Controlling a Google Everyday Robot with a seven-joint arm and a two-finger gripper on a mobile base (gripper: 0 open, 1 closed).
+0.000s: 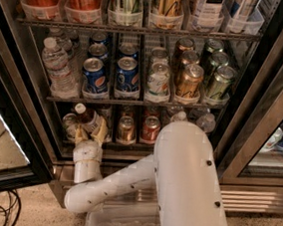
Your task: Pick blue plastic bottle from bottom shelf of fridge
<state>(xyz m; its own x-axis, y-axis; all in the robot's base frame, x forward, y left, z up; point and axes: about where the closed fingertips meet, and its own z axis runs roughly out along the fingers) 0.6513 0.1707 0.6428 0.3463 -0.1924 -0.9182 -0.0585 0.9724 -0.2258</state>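
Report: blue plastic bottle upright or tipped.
Tipped: blue plastic bottle leans, cap leftward; gripper at its base on bottom shelf.

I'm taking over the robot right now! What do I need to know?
Claw: inside the fridge, at the left end of the bottom shelf, right at the blue plastic bottle. Grip cannot be confirmed.
Bottle: tilted, with its white cap leaning left, inside the fridge, left of a copper can.
Done: door open, arm reached in.
Left: confirm the grip, then draw the bottle out under the rack above.
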